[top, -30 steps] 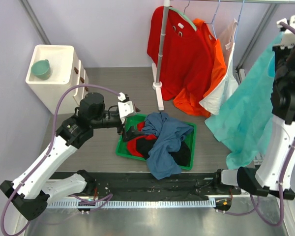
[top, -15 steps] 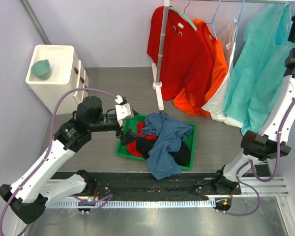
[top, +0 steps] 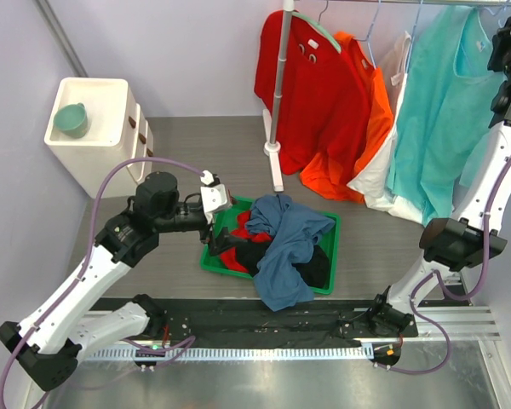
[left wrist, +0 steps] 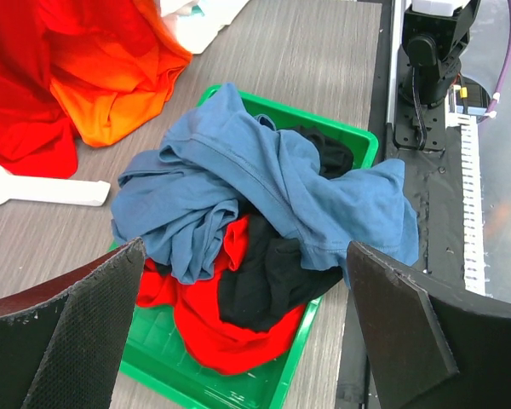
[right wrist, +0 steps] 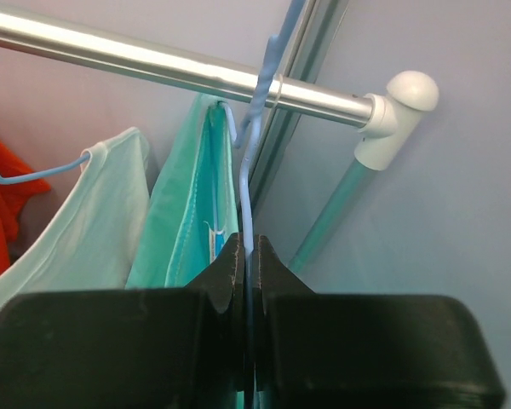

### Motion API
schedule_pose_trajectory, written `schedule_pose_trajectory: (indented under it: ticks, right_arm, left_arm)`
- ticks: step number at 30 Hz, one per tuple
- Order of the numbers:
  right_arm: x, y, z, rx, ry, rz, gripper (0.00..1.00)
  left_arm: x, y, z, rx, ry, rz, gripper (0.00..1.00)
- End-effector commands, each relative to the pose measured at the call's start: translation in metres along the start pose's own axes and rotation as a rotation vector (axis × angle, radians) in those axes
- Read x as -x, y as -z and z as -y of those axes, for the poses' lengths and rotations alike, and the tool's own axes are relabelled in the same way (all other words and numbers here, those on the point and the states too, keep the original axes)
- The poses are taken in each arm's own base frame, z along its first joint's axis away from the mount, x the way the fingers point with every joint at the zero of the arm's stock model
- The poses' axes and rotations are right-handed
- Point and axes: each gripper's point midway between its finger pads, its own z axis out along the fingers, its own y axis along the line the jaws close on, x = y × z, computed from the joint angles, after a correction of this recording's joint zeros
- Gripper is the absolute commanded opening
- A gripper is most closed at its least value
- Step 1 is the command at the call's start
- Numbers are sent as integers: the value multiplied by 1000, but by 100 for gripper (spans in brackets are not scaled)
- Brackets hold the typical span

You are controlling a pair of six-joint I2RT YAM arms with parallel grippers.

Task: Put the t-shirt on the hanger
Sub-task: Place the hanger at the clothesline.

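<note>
A rail spans the far right of the counter, and the t-shirt hangs full length at its right end, beside a red shirt and other hung garments, so it looks dressed on its hanger and brought up to be hung. Near the counter's middle, a green bin holds the waiting heap, a slate-blue garment on top. The left pincer hovers over that bin with its jaws spread wide and nothing in them, probably parked clear of the work. The right pincer is clamped on the thin wire neck of the hanger, a grip that steadies the hook as it crosses the rail. Whether the hook is seated over the rail cannot be told.
</note>
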Motion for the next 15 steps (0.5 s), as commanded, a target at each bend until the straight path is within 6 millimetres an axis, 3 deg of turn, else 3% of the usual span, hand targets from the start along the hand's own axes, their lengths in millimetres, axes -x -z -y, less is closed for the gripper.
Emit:
schedule_pose_trajectory:
  ticks: [1,9,15]
  right_arm:
    - [29,7,3,-8,75,100,1]
    - [0,-24,12,-11,112,60,1]
    - [-33,-46,10,18,107,13,1]
  left_arm:
    - [10,0,-4,11,-33,34,100]
    - [8,-1,-6,18,-22,22,100]
    - [-2,-1,-5,22,5,-5,100]
